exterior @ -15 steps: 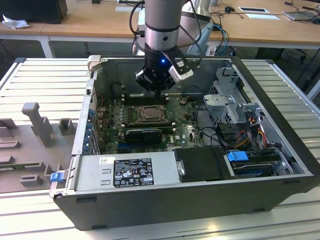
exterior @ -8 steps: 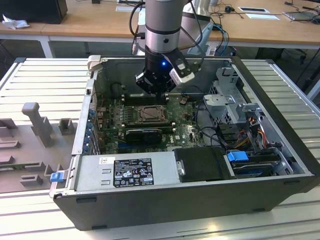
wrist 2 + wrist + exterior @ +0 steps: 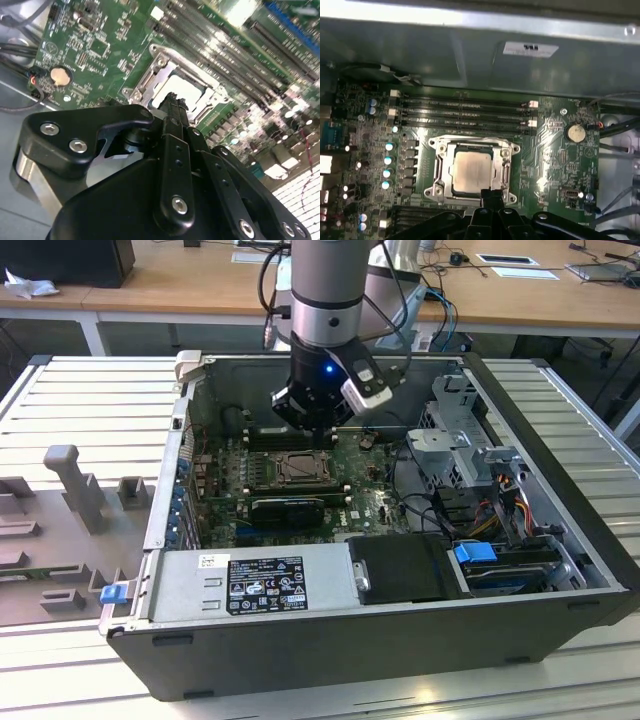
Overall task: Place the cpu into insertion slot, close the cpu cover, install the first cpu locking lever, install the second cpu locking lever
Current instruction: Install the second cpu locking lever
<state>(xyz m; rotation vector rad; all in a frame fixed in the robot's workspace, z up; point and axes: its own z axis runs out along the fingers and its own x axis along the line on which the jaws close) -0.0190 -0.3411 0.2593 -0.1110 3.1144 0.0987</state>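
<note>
The cpu (image 3: 471, 171) lies flat in the insertion slot (image 3: 436, 150) on the green motherboard, its dull silver top showing. The cpu cover (image 3: 506, 172) lies flat as a metal frame around the chip. In the exterior view the socket (image 3: 297, 470) sits mid-board inside the open computer case. My gripper (image 3: 312, 423) hangs just above the socket on its far side. Its fingertips (image 3: 491, 196) are together and hold nothing, hovering over the socket's edge. In the second wrist view the gripper (image 3: 172, 100) covers part of the cpu (image 3: 184, 89).
Long memory slots (image 3: 462, 112) run beside the socket. A coin battery (image 3: 576, 132) sits on the board. A power supply (image 3: 255, 580) spans the case's near side, a drive cage (image 3: 460, 440) and cables stand at the exterior view's right. Case walls enclose the board.
</note>
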